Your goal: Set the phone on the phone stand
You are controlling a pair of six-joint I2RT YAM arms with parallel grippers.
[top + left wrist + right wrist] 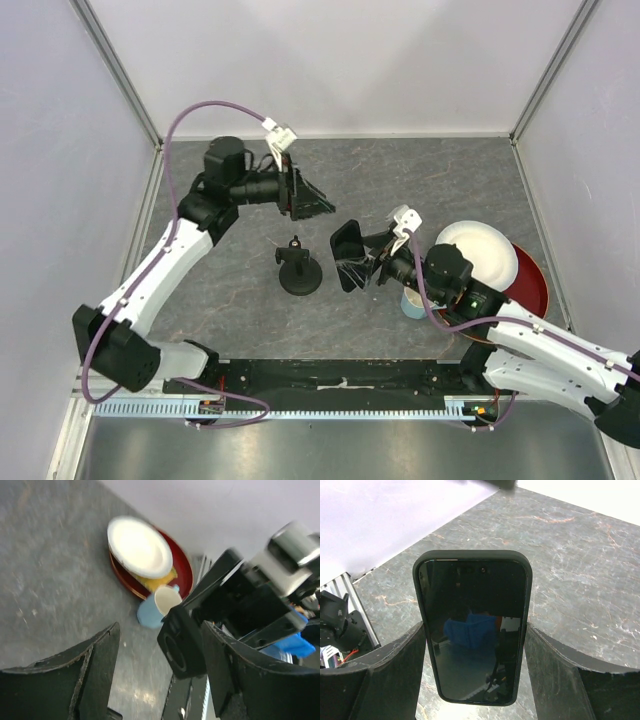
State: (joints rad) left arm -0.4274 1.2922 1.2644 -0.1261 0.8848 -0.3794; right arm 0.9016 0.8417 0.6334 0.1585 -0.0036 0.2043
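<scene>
Your right gripper (356,262) is pinching the phone (472,635) by its long edges, just right of the phone stand (298,270). Be holding it out for the left gripper to take. Your left gripper (312,198) is gaping empty beyond the stand.

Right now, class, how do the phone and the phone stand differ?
The phone is a flat slab; the phone stand is a disc with a post. The phone is gripped by the right gripper; the stand rests on the table. Both are black.
</scene>
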